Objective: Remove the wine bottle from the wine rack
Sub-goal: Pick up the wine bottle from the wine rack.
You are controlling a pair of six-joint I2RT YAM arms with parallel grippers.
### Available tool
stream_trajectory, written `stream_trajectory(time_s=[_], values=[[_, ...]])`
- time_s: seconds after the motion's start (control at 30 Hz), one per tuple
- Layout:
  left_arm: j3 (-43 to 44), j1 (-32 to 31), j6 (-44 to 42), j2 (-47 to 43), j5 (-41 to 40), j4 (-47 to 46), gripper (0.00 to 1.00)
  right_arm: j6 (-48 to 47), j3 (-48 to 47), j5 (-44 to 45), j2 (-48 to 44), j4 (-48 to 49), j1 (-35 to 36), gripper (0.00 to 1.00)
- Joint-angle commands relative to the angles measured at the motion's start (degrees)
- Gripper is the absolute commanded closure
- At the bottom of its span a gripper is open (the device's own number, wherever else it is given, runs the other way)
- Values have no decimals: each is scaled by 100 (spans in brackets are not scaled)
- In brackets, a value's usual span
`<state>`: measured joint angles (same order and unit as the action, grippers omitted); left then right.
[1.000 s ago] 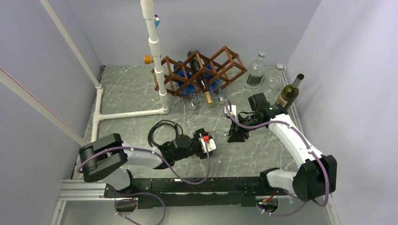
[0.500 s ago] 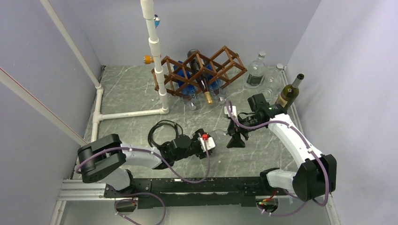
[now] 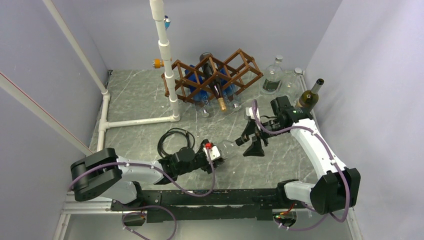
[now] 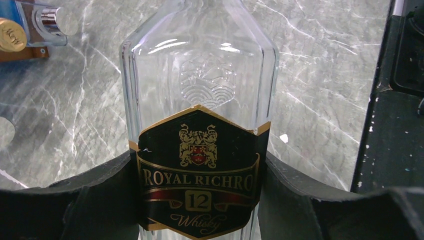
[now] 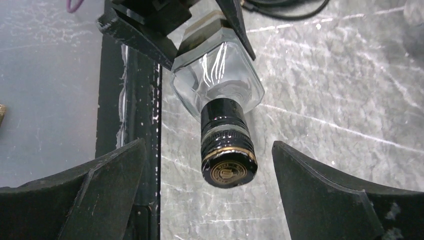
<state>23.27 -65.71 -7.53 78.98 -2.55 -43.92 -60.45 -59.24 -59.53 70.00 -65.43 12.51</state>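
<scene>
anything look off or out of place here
A clear whisky bottle is held sideways at its label by the left claw, the open right claw flanking its cap without touching. A stray black cable loop lies on the table.

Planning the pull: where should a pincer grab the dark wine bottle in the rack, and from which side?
The gold-foiled neck, from the near side. The dark wine bottle lies through a cell of the wine rack, its body caged by the lattice; only the neck sticks out in front, towards the arms. Close across the neck; likely pull along its axis.
</scene>
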Motion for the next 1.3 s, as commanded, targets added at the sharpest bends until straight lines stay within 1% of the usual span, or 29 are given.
stream_trajectory(time_s=[0.0,0.13,0.2,0.27,0.3,0.6,0.67,0.7,0.9,1.1,1.27], values=[[-81,-21,301,-472,96,-1012,100,-585,-435,-764,-71,-457,-38,0],[-257,-21,434,-681,83,-1234,100,-1135,-501,-1236,-63,-704,-38,0],[-305,-21,496,-752,123,-1328,100,-1657,-473,-1424,-78,-931,-38,0],[-329,-21,559,-788,183,-1393,100,-2584,-421,-1604,-90,-1261,-38,0],[-339,-21,597,-800,200,-1438,100,-2815,-402,-1697,-75,-1345,-41,0],[-441,-21,718,-837,336,-1797,100,-3521,-650,-1942,520,-1791,-30,0],[-430,-21,718,-809,359,-1844,100,-3610,-694,-2026,621,-1865,-22,1],[-423,-21,901,-789,373,-1867,100,-3629,-708,-2037,651,-1868,-21,2],[-398,-21,1008,-647,404,-2053,100,-3543,-706,-2144,733,-1816,22,8],[-374,-21,1077,-502,409,-2228,100,-2961,-612,-2112,678,-1366,145,17],[-310,-21,1126,-398,463,-2283,100,-2720,-625,-2151,659,-1194,252,21]])
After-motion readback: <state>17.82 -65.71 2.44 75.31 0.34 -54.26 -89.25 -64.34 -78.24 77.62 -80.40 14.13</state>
